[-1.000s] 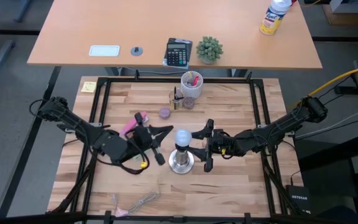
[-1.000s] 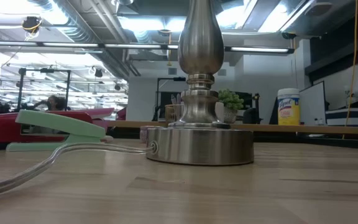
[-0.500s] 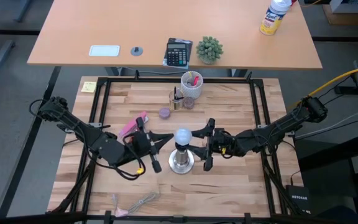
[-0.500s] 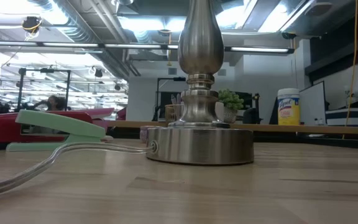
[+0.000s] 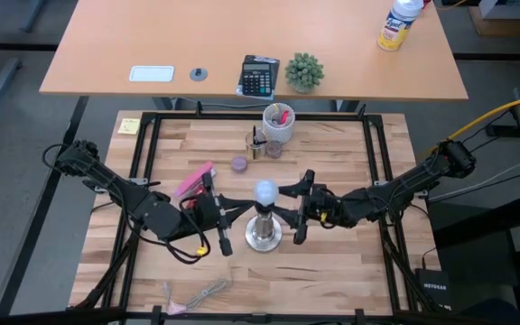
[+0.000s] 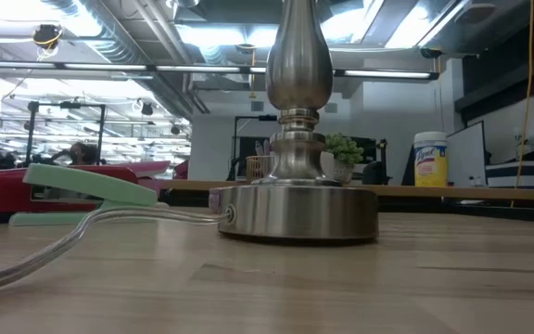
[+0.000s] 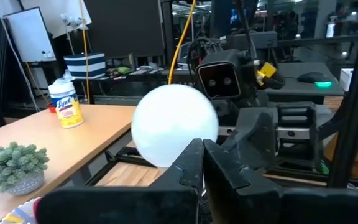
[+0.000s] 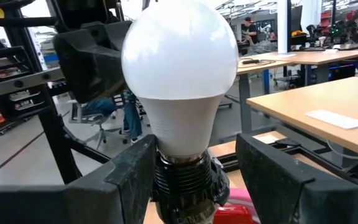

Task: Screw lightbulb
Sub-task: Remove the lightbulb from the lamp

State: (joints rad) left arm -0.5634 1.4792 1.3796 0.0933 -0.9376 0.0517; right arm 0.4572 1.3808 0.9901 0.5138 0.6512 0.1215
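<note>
Wooden surface (image 5: 332, 271) carries a metal socket stand (image 5: 262, 235) with the lightbulb (image 5: 265, 192) already seated upright on top; right claw (image 8: 194, 180) spread around its neck, left claw (image 7: 202, 163) pressed together beside it, tightening apparently left.

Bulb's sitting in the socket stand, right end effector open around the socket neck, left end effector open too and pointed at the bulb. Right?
Not quite. The left end effector is shut: the left wrist view shows its fingers pressed together, pointed at the lightbulb. The rest holds: the bulb sits in the socket stand, and the right end effector is open with a finger on each side of the neck below the bulb.
</note>
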